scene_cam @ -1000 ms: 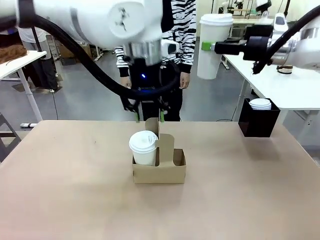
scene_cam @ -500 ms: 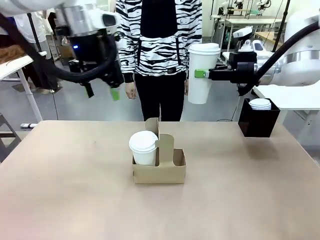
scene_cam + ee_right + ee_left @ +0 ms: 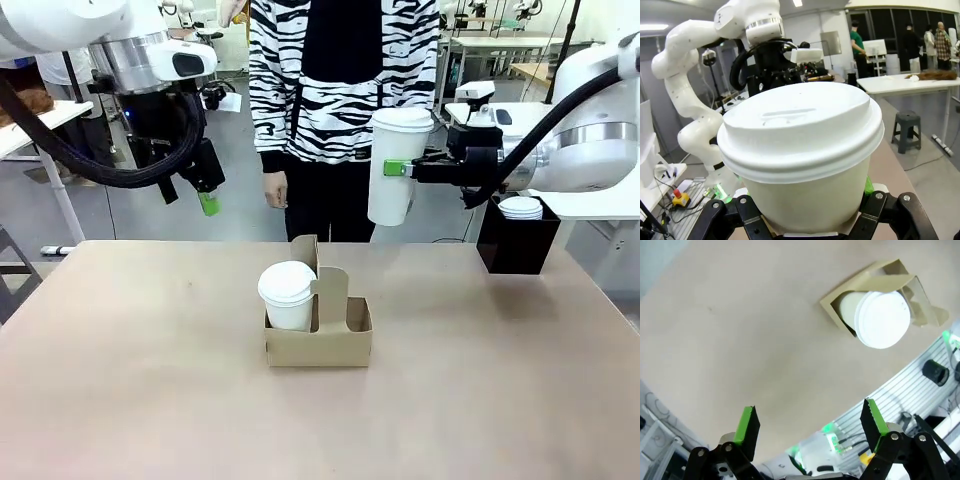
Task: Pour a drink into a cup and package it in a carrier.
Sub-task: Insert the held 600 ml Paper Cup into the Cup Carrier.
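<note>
A brown cardboard carrier [image 3: 330, 342] stands mid-table with a lidded white cup [image 3: 287, 296] in its left hole; from above they are the carrier [image 3: 905, 280] and the cup [image 3: 880, 320]. My right gripper [image 3: 398, 168] holds a second lidded white cup [image 3: 398, 165] in the air, right of the carrier and well above the table; up close this cup [image 3: 800, 150] sits between the pads. My left gripper [image 3: 190, 195] hangs open and empty, high at the far left [image 3: 810, 427]. The drink and its pitcher are out of view.
A black square box [image 3: 516, 240] with white lids [image 3: 520, 208] stands at the table's far right. A person in a zebra-striped top [image 3: 340, 90] stands at the far side. The table [image 3: 150, 380] is bare around the carrier.
My left gripper rose from above the carrier and swung away to the far left. My right gripper brought the held cup lower and leftward, nearer the carrier.
</note>
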### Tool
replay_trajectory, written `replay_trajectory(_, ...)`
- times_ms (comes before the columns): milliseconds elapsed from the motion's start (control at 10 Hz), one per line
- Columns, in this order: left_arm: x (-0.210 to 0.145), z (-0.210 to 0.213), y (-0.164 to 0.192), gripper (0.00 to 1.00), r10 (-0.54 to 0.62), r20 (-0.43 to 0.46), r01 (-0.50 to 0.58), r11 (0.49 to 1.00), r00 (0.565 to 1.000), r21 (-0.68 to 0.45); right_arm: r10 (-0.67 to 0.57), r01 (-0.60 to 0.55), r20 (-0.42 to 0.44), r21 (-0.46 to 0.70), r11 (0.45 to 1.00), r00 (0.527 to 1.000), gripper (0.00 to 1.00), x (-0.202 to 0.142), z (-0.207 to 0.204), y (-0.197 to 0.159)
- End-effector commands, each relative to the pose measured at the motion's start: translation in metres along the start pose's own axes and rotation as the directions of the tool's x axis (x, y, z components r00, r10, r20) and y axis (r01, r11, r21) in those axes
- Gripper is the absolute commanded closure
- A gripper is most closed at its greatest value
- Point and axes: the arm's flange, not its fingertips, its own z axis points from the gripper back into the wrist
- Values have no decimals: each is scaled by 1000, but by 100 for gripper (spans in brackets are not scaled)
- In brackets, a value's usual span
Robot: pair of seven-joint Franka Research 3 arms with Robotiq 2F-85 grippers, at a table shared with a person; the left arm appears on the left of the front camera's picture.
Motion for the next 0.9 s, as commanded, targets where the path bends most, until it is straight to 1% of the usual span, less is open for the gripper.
replay_trajectory(0,1,8,-1,0,16,-17,-16,1000,1000,-16,-5,5,1,0,1000,1000,20,11,0,3)
replay_trajectory(100,1,8,-1,0,16,-17,-16,1000,1000,-16,-5,5,1,0,1000,1000,20,11,0,3)
replay_trajectory(200,0,3,-1,0,0,-9,0,1000,1000,-3,5,-5,0,0,1000,1000,20,3,0,1)
replay_trajectory(400,-24,-10,41,0,-67,33,70,993,997,-97,56,-57,15,76,996,998,20,-19,-13,-6)
replay_trajectory(500,-35,-15,57,0,-99,75,107,988,992,-116,75,-76,15,121,990,997,20,-31,-19,-8)
replay_trajectory(700,-47,-29,89,0,-182,195,214,964,964,-158,139,-139,14,196,971,990,20,-48,-29,-7)
replay_trajectory(800,-52,-40,102,0,-226,230,267,949,947,-166,122,-124,25,284,951,992,20,-59,-35,-5)
